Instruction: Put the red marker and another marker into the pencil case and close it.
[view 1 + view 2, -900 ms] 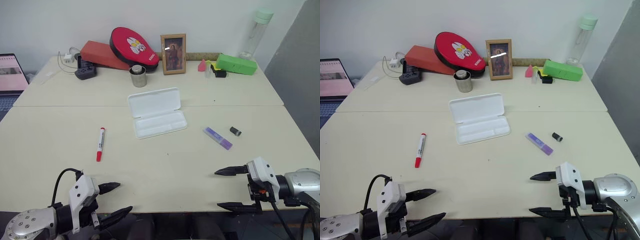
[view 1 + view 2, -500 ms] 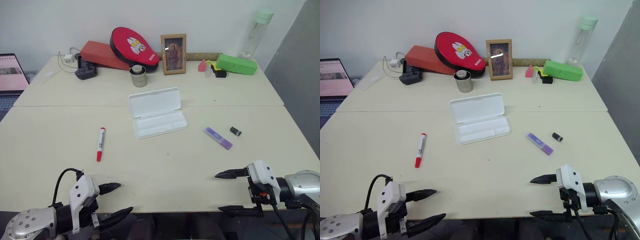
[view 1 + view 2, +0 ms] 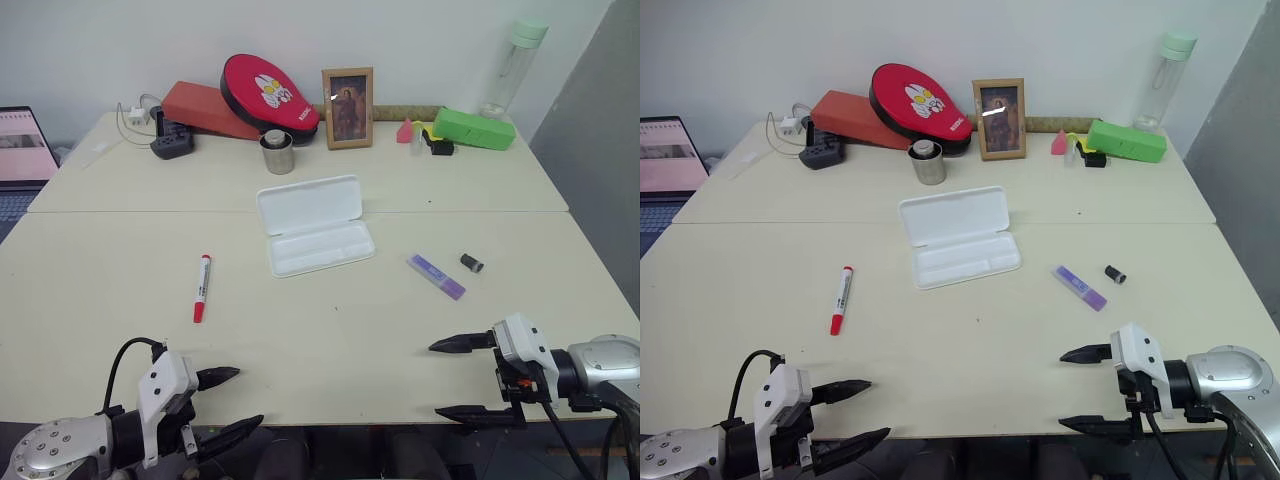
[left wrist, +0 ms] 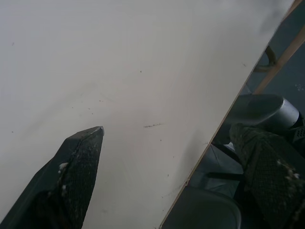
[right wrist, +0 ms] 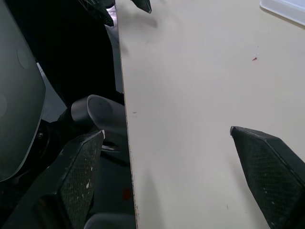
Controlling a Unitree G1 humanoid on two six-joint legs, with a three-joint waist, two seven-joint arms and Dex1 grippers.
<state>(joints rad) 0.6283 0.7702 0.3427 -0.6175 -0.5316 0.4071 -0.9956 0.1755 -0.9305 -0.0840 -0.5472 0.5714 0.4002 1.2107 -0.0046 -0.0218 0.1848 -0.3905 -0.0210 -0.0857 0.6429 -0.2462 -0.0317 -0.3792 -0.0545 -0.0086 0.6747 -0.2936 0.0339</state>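
Risk fig.: w/ 2 grippers, left gripper [image 3: 230,402] & right gripper [image 3: 452,378], hanging released at table [image 3: 330,340] edge, red marker [image 3: 201,287] is risking rolling if nudged sideways.

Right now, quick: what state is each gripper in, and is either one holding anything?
Left gripper: open, holding nothing, at the table's near edge.
Right gripper: open, holding nothing, at the table's near edge.

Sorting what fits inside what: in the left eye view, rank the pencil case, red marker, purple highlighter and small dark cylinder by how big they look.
1. pencil case
2. red marker
3. purple highlighter, shorter but thicker than the marker
4. small dark cylinder
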